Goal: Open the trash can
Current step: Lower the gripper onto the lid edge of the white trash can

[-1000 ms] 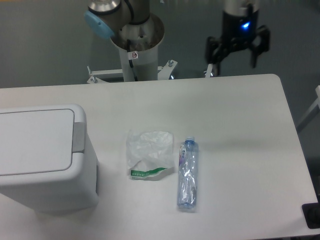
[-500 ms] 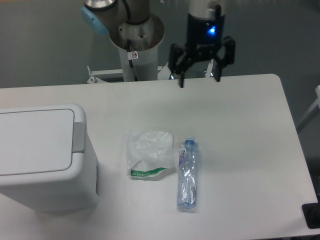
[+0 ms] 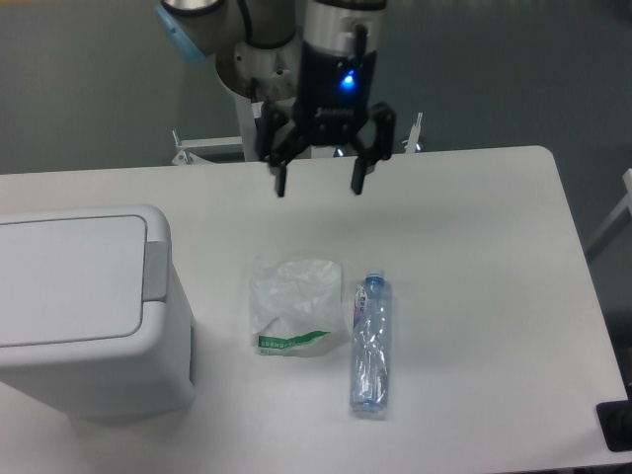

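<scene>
My end effector (image 3: 319, 186) hangs with fingers spread apart over the far edge of the surface (image 3: 474, 257), holding nothing. The trash can (image 3: 84, 311), lid closed, sits at the near left, well apart from it.

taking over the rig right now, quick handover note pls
Gripper: open, empty, hanging above the far side of the table, well apart from everything.
Trash can: at the left edge, lid flat and closed, grey push tab on its right side untouched.
Plastic bag and bottle lie mid-table, side by side, not part of the job.
Done: nothing on the can yet.
Left: reach the tab, press it, get the lid open.
</scene>
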### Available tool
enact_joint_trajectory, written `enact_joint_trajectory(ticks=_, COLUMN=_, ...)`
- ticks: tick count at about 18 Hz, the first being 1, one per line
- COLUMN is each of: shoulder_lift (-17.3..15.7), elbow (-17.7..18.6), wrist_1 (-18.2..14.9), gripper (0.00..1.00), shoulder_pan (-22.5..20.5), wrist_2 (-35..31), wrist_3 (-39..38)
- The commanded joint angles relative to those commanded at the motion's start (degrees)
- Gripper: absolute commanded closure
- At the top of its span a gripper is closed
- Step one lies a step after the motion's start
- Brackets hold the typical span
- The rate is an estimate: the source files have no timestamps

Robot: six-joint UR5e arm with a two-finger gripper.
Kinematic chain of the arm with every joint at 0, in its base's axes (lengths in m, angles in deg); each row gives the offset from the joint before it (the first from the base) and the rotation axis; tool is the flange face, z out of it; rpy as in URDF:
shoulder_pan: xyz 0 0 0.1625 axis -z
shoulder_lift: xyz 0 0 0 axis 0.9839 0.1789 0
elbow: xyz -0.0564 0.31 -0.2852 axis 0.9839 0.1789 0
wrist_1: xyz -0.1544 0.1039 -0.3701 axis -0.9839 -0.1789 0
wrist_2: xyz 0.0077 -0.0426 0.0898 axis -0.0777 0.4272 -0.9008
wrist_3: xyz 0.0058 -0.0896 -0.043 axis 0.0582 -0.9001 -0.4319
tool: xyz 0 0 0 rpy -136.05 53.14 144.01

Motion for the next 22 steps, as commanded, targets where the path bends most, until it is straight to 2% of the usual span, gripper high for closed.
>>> enact_joint_trajectory(ticks=3, shoulder_lift=1.1, elbow=-0.3, wrist_1=0.2, gripper=0.00, shoulder_pan=1.1, wrist_2=0.0, wrist_3=0.1)
enact_joint_trajectory(ticks=5, shoulder_lift=2.0, elbow=-1.4, wrist_1=1.7, gripper=0.00, shoulder_pan=2.5, wrist_2=0.2, wrist_3=0.0)
enact_joint_trajectory(ticks=10, shoulder_lift=5.4, elbow=-3.4, wrist_1=2.3, gripper=0.00, shoulder_pan=5.4, wrist_2=-0.5, wrist_3=-2.6)
enact_joint_trajectory(ticks=22, shoulder_lift=6.8, elbow=-3.3, wrist_1=2.3, gripper=0.00, shoulder_pan=8.5, wrist_2=-1.2, wrist_3=-3.4)
